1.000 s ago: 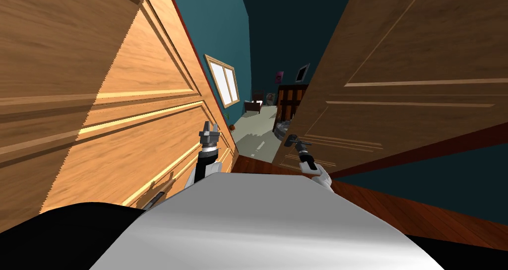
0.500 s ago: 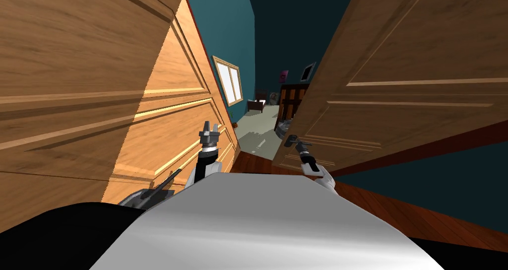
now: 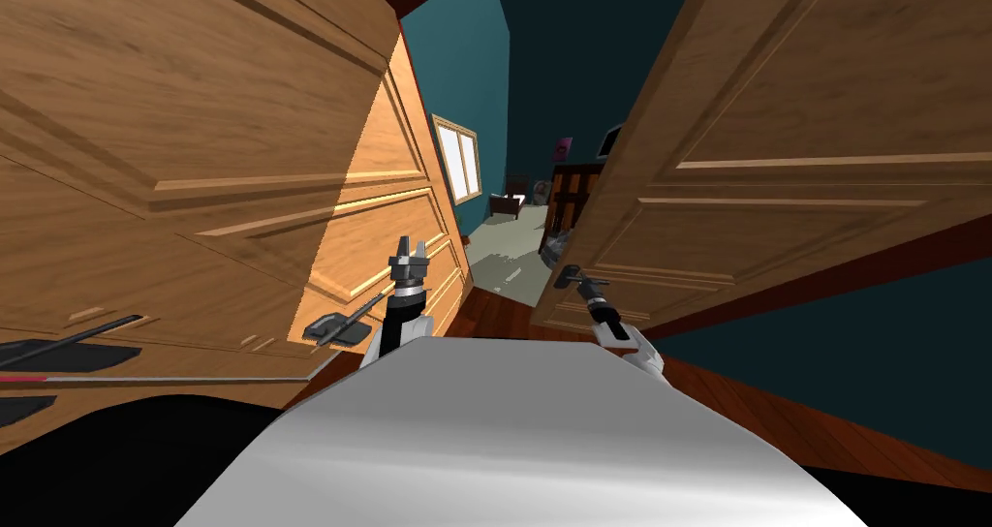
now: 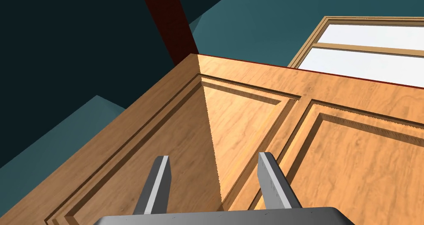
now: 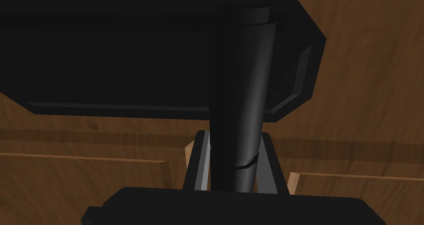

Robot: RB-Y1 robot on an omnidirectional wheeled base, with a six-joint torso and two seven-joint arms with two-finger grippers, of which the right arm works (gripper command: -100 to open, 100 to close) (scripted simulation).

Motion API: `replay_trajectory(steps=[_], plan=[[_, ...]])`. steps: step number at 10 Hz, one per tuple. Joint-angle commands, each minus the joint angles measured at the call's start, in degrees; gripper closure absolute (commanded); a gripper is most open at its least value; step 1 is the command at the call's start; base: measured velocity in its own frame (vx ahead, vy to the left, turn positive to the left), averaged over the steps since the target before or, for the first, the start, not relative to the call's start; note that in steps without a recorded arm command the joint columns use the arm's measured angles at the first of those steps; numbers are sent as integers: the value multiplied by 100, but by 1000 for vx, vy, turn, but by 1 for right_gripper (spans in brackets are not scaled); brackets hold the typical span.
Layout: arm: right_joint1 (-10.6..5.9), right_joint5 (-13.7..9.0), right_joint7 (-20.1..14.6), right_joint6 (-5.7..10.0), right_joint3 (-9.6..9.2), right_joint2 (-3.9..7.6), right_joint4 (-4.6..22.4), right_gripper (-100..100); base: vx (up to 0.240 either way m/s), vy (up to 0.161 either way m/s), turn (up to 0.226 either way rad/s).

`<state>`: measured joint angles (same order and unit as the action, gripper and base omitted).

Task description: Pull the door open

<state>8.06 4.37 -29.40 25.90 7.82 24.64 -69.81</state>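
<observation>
Door ajar, right hand gripping its handle, left hand spread

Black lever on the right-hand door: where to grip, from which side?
Grip the lever handle on its round bar, clear of the backplate, fingers on opposite sides. Approach from the door face, as the right gripper does: the bar stands proud of the wood.

Left end effector raised, fingers apart; right end effector reaches forward, clamped on handle.
</observation>
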Motion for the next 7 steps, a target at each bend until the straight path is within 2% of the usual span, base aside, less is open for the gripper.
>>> replay_trajectory(steps=[1,2,4,5,7], plan=[[0,0,0,0,0,0,0,100,-118,-34,46],[145,26,-134,148,-83,103,-42,100,-151,-50,150],[254,42,-233,265,-129,196,-83,100,-208,-65,112],[374,60,-343,393,-180,297,-127,100,-237,-83,152],[525,82,-482,557,-245,426,-183,100,-220,-79,131]])
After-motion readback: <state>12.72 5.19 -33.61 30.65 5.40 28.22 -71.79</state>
